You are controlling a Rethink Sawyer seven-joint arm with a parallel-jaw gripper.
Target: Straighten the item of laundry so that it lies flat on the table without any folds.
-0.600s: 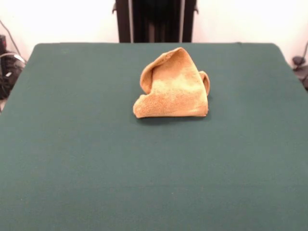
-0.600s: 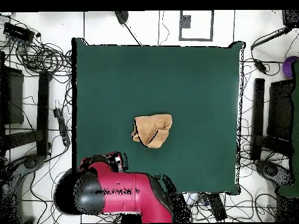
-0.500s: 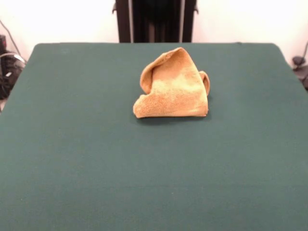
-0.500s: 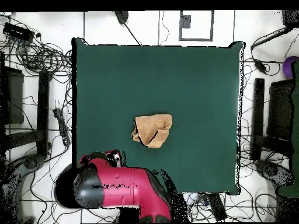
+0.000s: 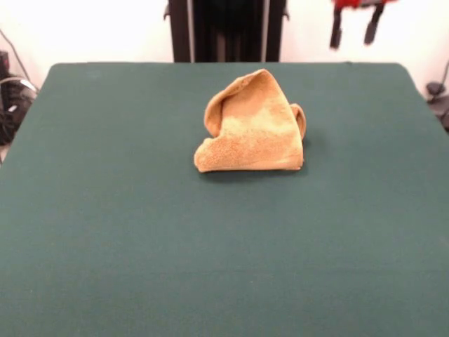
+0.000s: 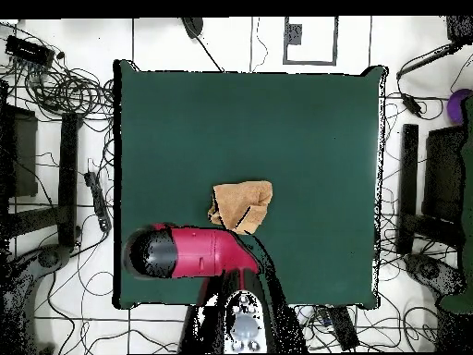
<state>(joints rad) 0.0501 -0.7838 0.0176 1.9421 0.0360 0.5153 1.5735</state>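
Trouble looked likeliest from a pinch through several layers of the folded towel point(image 5: 251, 128), a peaked heap near the middle of the worktop point(image 5: 105, 225), which would drag the bundle instead of opening it. The tool point(image 5: 354, 28) hung empty with its fingers spread, high at the far right. Green felt lay bare around; cables littered the floor.
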